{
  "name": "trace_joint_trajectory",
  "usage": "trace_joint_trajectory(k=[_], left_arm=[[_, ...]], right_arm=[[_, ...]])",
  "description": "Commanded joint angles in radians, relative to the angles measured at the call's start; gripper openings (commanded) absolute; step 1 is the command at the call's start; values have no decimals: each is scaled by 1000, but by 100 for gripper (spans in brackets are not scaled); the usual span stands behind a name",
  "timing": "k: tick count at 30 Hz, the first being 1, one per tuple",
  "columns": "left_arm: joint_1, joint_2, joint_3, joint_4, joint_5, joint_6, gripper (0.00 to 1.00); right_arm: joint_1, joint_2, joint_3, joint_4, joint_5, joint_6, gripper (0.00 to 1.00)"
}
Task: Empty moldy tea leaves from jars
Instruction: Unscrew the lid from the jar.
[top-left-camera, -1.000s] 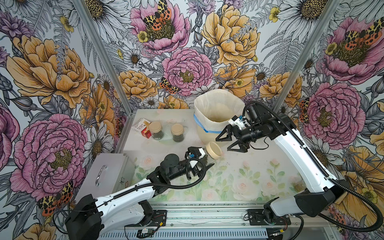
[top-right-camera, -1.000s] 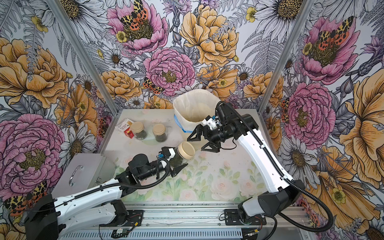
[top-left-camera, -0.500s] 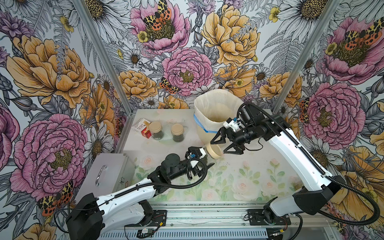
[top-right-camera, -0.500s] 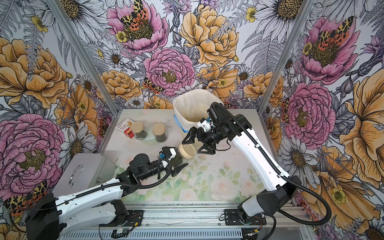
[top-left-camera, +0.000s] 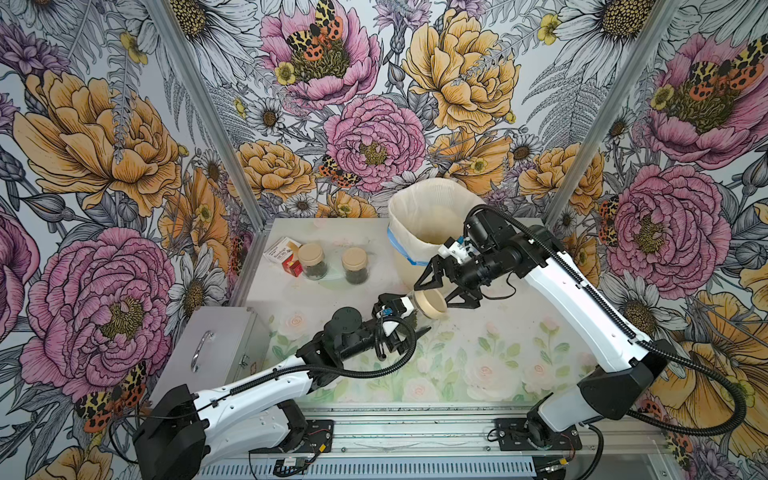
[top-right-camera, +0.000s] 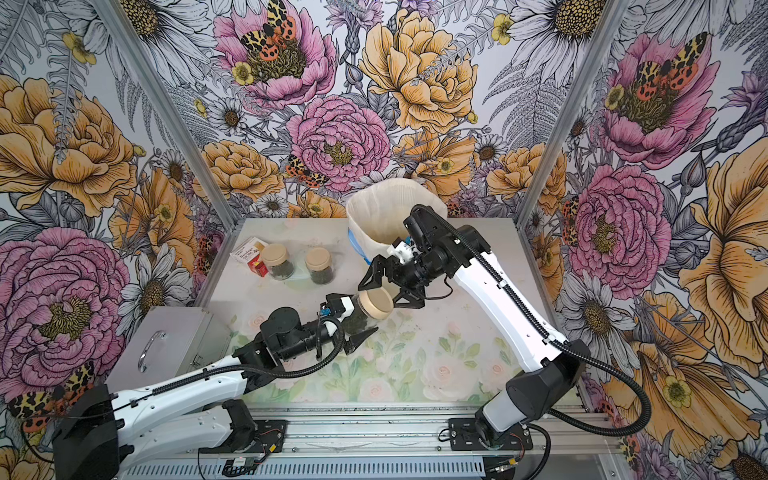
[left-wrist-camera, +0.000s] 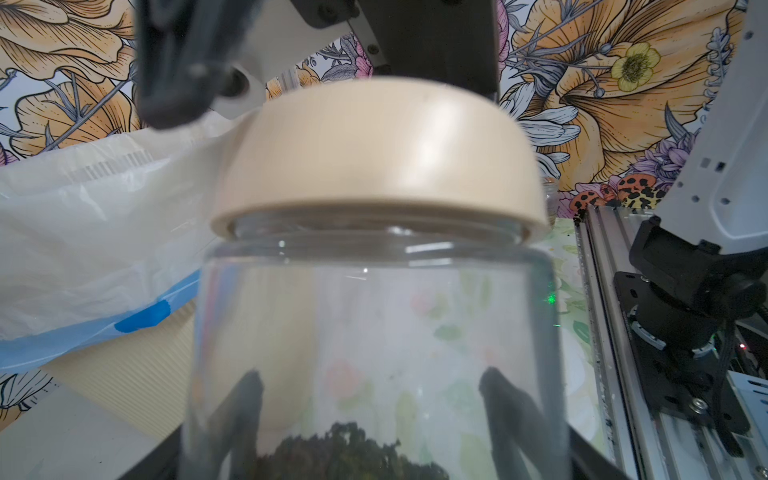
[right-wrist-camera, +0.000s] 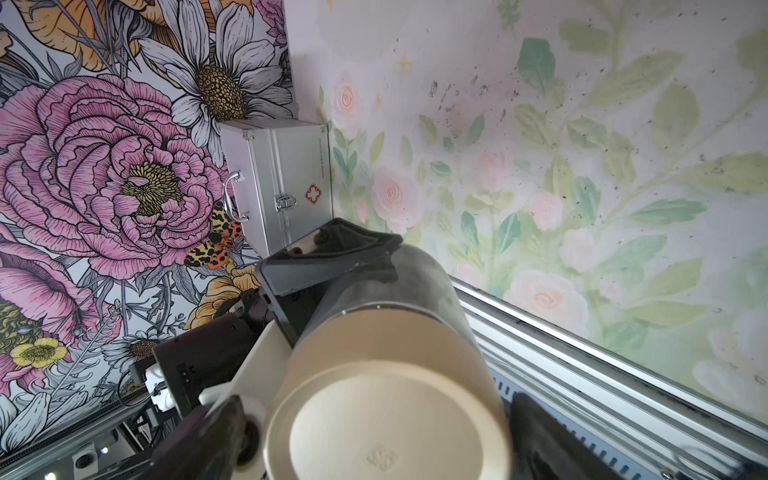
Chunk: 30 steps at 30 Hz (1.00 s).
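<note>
My left gripper (top-left-camera: 409, 318) is shut on a clear glass jar (left-wrist-camera: 374, 332), held upright at a tilt above the table with its tan lid (top-left-camera: 432, 303) facing my right gripper (top-left-camera: 439, 296). Moldy tea leaves (left-wrist-camera: 345, 453) lie dark in the jar's base. The right gripper (right-wrist-camera: 378, 436) is open, with a finger (right-wrist-camera: 216, 432) on each side of the lid (right-wrist-camera: 386, 419) and a gap showing. Two more jars (top-left-camera: 312, 260) (top-left-camera: 355, 266) stand lidded at the back left, and both top views show them.
A tall cream bin (top-left-camera: 419, 224) with a blue-edged bag stands at the back, just behind the right gripper. A silver case (top-left-camera: 216, 349) lies at the table's left edge. A small red and white box (top-left-camera: 284, 257) sits beside the back jars.
My right gripper has come down and left from beside the bin until its open jaws straddle the held jar's lid. The left arm and its jar have barely moved.
</note>
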Motion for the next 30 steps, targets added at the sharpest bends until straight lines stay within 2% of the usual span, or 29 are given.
trace_joint_trajectory(k=[1, 6, 20, 30], left_arm=[[5, -17, 50, 79, 0, 4, 48], [8, -15, 62, 73, 9, 1, 48], [-4, -47, 38, 67, -13, -4, 48], [-14, -34, 47, 69, -6, -17, 48]], right_arm=[[8, 16, 87, -91, 43, -35, 99], [9, 12, 80, -99, 35, -45, 96], [40, 9, 54, -104, 63, -64, 97], [43, 13, 53, -118, 68, -110, 77]])
